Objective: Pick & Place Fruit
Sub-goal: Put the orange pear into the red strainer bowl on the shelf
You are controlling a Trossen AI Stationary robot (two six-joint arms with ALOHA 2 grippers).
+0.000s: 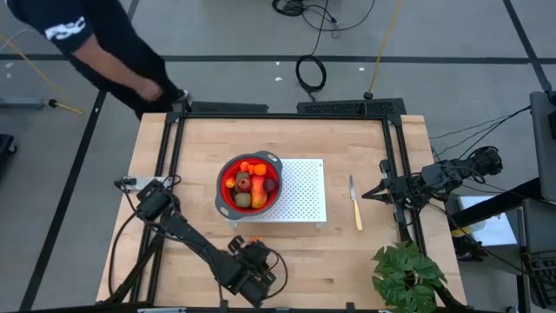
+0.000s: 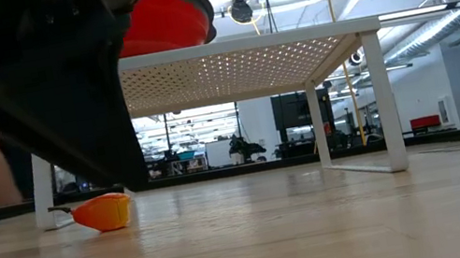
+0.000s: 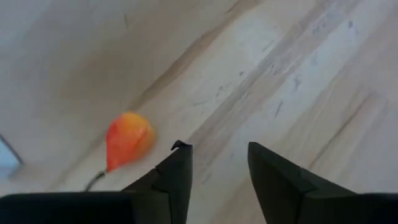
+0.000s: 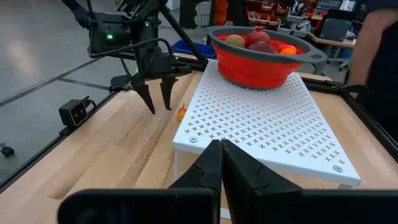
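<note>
A small orange fruit piece (image 3: 127, 140) was seen lying on the table (image 1: 347, 252) just beside the front leg of the white rack (image 1: 300, 191), off to one side of the left claw (image 3: 217, 165), whose fingers stood parted and held nothing. The piece's pointed end was turned away from that claw, by far the nearer one. The right claw (image 4: 221, 163) was clenched, empty, and parked well beyond the rack's far side, while the other fruit sat in the red bowl (image 1: 228, 196) on the rack.

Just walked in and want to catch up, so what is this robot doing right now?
The left end effector hangs open just above the wooden table, beside a small orange fruit piece lying loose on the wood near the white perforated rack. The rest of the fruit sits in the red bowl on that rack. The right end effector waits shut beside the knife.
</note>
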